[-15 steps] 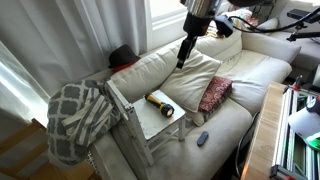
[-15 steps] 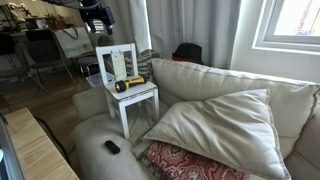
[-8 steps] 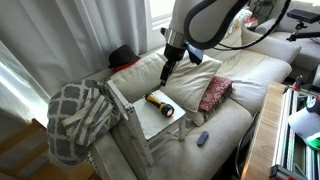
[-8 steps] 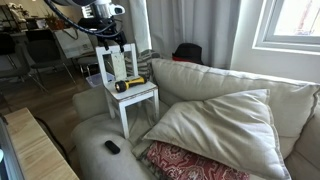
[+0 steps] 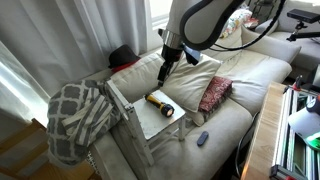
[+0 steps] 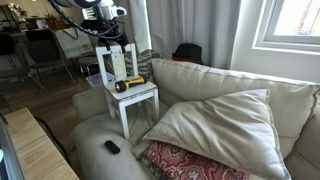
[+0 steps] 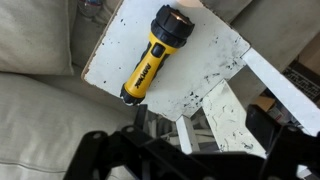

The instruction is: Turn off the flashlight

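Note:
The flashlight (image 7: 155, 55), with a yellow body and a wider black head, lies on its side on the seat of a small white chair (image 7: 200, 75). It shows in both exterior views (image 5: 160, 103) (image 6: 128, 85). My gripper (image 5: 164, 64) hangs in the air above and behind the chair, well clear of the flashlight. It also shows in an exterior view (image 6: 109, 42). In the wrist view its dark fingers (image 7: 185, 150) are spread wide at the bottom edge, open and empty. I cannot tell whether the light is on.
The white chair (image 5: 140, 120) stands upright on a beige sofa. A grey patterned blanket (image 5: 78, 115) lies beside it. A red patterned cushion (image 5: 215, 93), a large pale pillow (image 6: 215, 125) and a small dark remote (image 5: 203, 138) lie on the sofa.
The arm has shifted a little sideways and come lower. Over the last half second it barely moved. The flashlight has not moved.

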`<state>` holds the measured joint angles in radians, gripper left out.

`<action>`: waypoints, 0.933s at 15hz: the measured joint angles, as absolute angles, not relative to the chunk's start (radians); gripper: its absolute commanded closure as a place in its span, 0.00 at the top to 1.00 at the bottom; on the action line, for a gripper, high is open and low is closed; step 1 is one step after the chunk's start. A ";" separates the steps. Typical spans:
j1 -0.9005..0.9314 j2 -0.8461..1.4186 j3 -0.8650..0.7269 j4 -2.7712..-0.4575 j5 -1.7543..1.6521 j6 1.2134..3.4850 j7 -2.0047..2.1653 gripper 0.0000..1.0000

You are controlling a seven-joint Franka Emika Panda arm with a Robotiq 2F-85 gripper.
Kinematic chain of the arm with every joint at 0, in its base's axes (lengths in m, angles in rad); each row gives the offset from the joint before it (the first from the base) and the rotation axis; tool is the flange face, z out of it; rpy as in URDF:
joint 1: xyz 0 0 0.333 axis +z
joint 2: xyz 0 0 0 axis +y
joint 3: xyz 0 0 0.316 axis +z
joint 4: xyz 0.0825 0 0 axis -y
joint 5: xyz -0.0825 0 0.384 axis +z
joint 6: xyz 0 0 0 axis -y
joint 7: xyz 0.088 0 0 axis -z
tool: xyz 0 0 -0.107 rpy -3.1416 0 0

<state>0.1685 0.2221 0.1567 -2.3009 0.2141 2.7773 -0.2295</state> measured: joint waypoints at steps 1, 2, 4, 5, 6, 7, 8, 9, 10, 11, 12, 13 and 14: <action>0.159 0.225 0.170 -2.300 0.231 2.778 -0.233 1.00; 0.144 0.233 0.186 -2.296 0.254 2.784 -0.238 1.00; 0.111 0.268 0.223 -2.285 0.319 2.805 -0.261 0.75; 0.093 0.291 0.240 -2.278 0.348 2.815 -0.276 0.74; 0.072 0.317 0.259 -2.272 0.375 2.828 -0.296 0.65; 0.048 0.344 0.279 -2.265 0.398 2.843 -0.316 0.58; 0.023 0.370 0.298 -2.257 0.414 2.854 -0.334 0.48; 0.001 0.396 0.313 -2.250 0.419 2.870 -0.344 0.42; -0.016 0.421 0.324 -2.246 0.419 2.888 -0.348 0.35; -0.031 0.444 0.333 -2.242 0.418 2.907 -0.351 0.26; -0.044 0.466 0.343 -2.239 0.418 2.927 -0.353 0.19; -0.057 0.486 0.354 -2.237 0.415 2.945 -0.353 0.12; -0.070 0.506 0.365 -2.234 0.411 2.964 -0.353 0.04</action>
